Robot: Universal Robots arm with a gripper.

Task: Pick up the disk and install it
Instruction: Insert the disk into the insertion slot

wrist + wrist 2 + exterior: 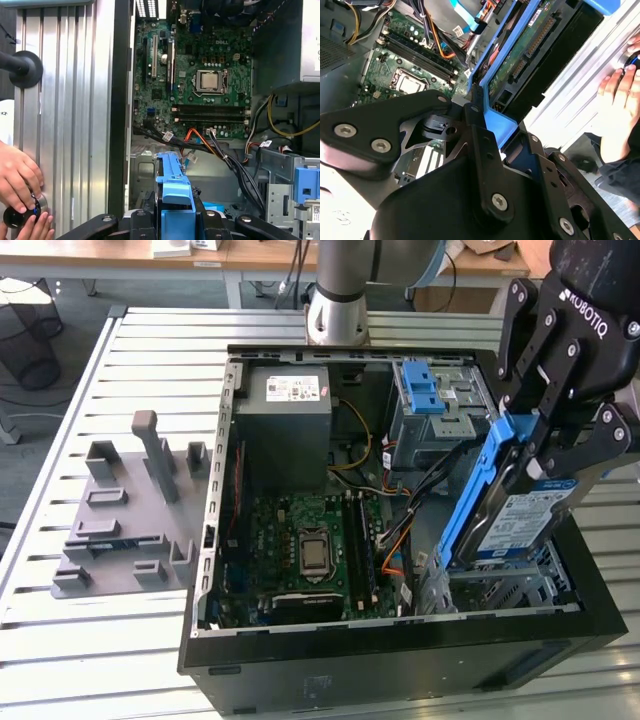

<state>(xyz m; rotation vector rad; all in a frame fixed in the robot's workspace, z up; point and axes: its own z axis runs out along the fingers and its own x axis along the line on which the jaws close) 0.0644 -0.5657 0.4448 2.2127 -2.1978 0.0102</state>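
So the pincer is clamped on the disk by its blue rails, tilted on edge just above the open computer case on the bench, at the case's near corner on the exterior view's right.

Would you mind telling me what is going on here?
The arm's gripper is shut on the disk, holding it tilted over the open computer case, above the metal bay at the exterior view's right. The disk is not yet seated. In the first wrist view, a person's hand rests on a small round knob beside the case.
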